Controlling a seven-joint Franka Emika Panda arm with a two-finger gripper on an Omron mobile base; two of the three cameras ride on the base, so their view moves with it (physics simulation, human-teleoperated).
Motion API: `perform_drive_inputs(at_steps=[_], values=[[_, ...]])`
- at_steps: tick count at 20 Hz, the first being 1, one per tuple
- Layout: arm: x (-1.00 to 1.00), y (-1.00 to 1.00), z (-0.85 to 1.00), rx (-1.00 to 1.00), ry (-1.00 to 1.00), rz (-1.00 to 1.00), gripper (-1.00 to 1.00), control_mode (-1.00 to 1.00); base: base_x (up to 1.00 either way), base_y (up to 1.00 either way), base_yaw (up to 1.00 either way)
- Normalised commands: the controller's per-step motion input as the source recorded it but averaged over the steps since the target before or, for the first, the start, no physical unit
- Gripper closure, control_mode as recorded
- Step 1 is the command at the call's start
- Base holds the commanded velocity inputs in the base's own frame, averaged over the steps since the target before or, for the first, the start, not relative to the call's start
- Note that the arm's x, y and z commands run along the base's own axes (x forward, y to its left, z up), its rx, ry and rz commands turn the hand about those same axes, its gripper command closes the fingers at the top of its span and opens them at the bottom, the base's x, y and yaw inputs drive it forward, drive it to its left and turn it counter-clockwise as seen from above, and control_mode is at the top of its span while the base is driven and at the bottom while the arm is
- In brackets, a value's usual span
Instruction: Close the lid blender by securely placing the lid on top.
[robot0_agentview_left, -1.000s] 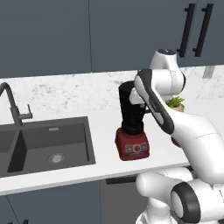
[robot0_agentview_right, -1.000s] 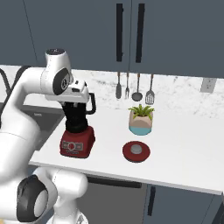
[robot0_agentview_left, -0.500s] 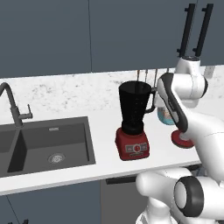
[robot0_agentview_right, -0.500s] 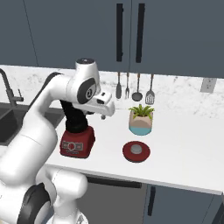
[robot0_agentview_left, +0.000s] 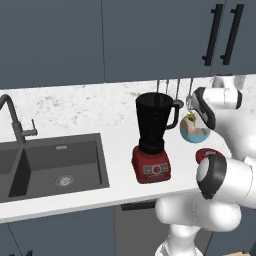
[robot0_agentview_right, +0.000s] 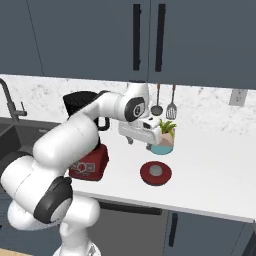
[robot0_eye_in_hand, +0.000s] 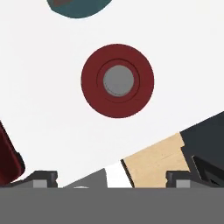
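The blender stands on the counter, its black jar (robot0_agentview_left: 155, 121) open at the top on its red base (robot0_agentview_left: 151, 165). My arm partly hides the jar (robot0_agentview_right: 75, 102) in the right base view, where the base (robot0_agentview_right: 90, 164) shows below it. The red lid (robot0_agentview_right: 156, 173) with a grey knob lies flat on the counter to the blender's right. My gripper (robot0_agentview_right: 140, 143) hangs open above the lid and slightly left of it, holding nothing. In the hand view the lid (robot0_eye_in_hand: 117, 81) sits ahead of the gripper (robot0_eye_in_hand: 111, 178), whose fingertips (robot0_eye_in_hand: 42, 177) are wide apart.
A small plant in a teal pot (robot0_agentview_right: 163, 144) stands just behind the lid. Utensils (robot0_agentview_right: 164, 102) hang on the back wall. A dark sink (robot0_agentview_left: 55, 165) with a faucet (robot0_agentview_left: 13, 118) lies left of the blender. The counter's front edge (robot0_agentview_right: 200, 212) runs close to the lid.
My arm has swung right from beside the blender jar to a spot over the lid. The blender and lid have not moved.
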Motion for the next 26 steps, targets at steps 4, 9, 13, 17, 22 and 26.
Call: perform_drive_inputs(at_steps=[4, 9, 13, 17, 22, 26], values=[[0.16, -0.63, -0.27, 0.02, 0.14, -0.12, -1.0, -1.0, 0.0, 0.0, 0.0], [0.02, -0.02, -0.08, 0.0, 0.01, -0.01, -1.0, -1.0, 0.0, 0.0, 0.0], [0.0, -0.03, -0.43, 0.0, 0.0, 0.0, -1.0, -1.0, 0.0, 0.0, 0.0], [0.09, -0.15, -0.44, 0.06, 0.0, 0.0, -1.0, -1.0, 0.0, 0.0, 0.0], [0.09, -0.12, -0.47, 0.03, 0.0, 0.0, -1.0, -1.0, 0.0, 0.0, 0.0], [0.16, -0.2, -0.43, 0.02, 0.0, 0.0, -1.0, -1.0, 0.0, 0.0, 0.0]])
